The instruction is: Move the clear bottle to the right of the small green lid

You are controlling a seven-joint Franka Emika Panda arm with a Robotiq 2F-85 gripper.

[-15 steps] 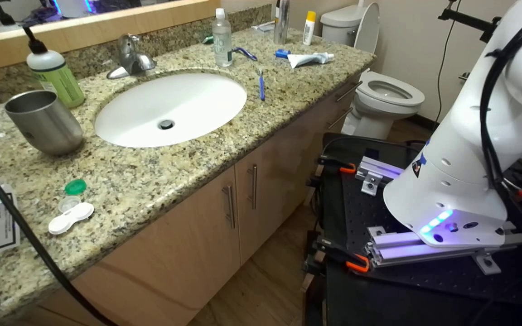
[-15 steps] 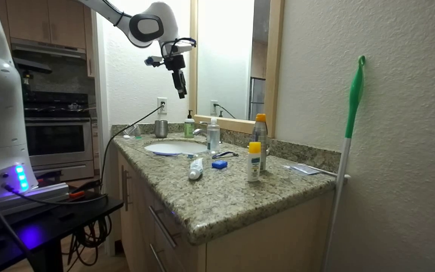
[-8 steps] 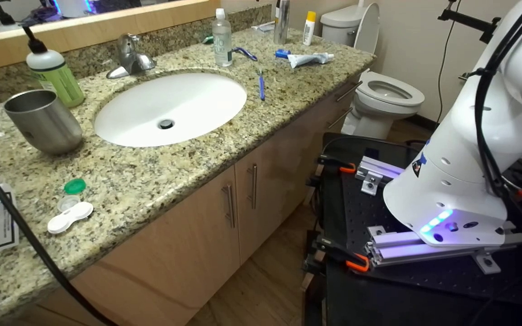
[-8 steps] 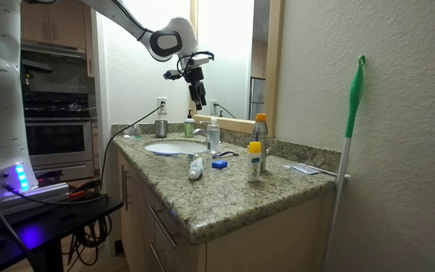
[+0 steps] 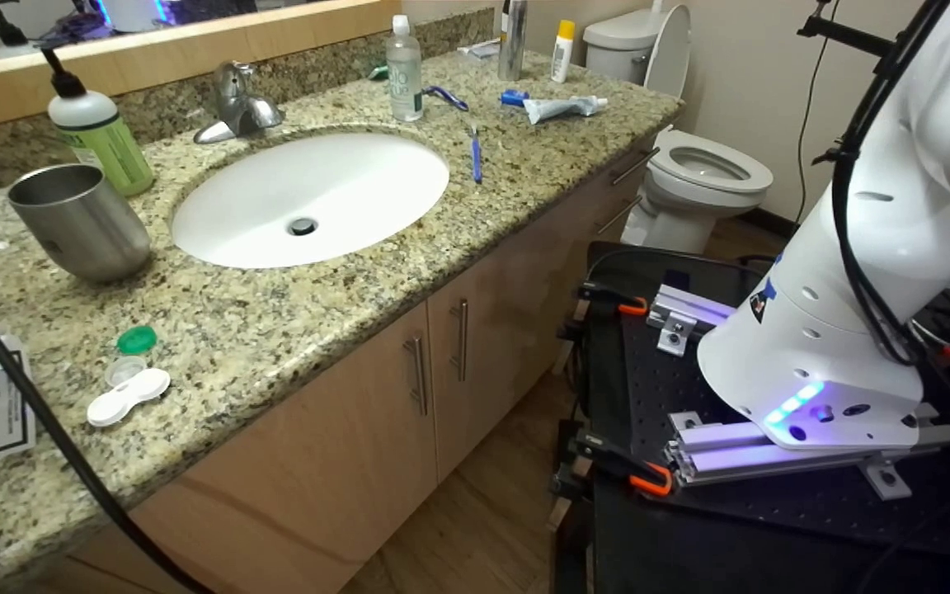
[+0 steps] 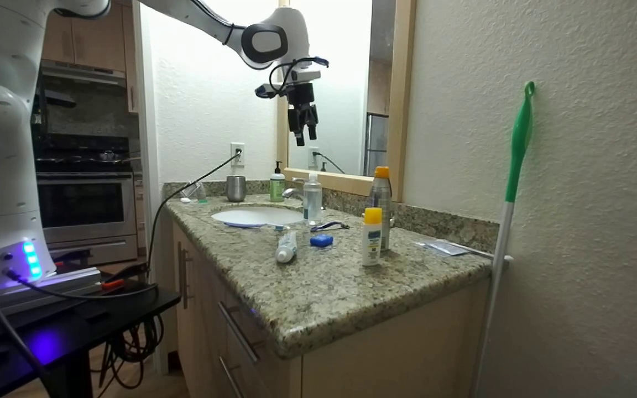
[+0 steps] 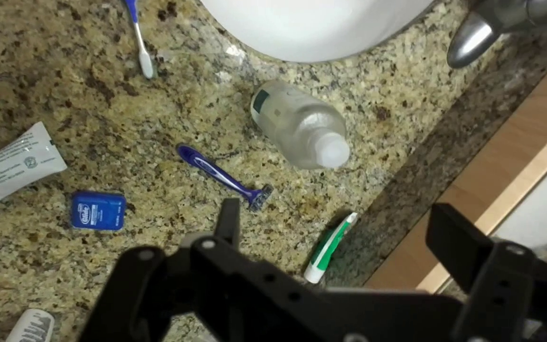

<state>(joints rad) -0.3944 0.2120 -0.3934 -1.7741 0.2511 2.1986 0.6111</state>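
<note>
The clear bottle point(image 5: 405, 78) stands upright on the granite counter beyond the sink's end, its white cap up; it also shows in an exterior view point(image 6: 312, 200) and in the wrist view point(image 7: 297, 123). The small green lid point(image 5: 137, 340) lies flat on the counter near the steel cup, at the sink's opposite end; it is out of the wrist view. My gripper point(image 6: 306, 138) hangs in the air well above the bottle, pointing down. In the wrist view its fingers point(image 7: 335, 213) are wide apart with nothing between them; the bottle lies ahead of them.
A purple razor point(image 7: 216, 171), a green tube point(image 7: 328, 249) and a blue floss box point(image 7: 98, 210) lie near the bottle. The faucet point(image 5: 240, 107), steel cup point(image 5: 83, 223), green soap bottle point(image 5: 108, 144) and white lens case point(image 5: 129, 397) stand or lie around the sink point(image 5: 368, 190). The mirror frame is behind.
In an exterior view my gripper has moved right, dipping and then rising, to above the bottle. Its two fingers now show apart where they overlapped before. The objects have not moved.
</note>
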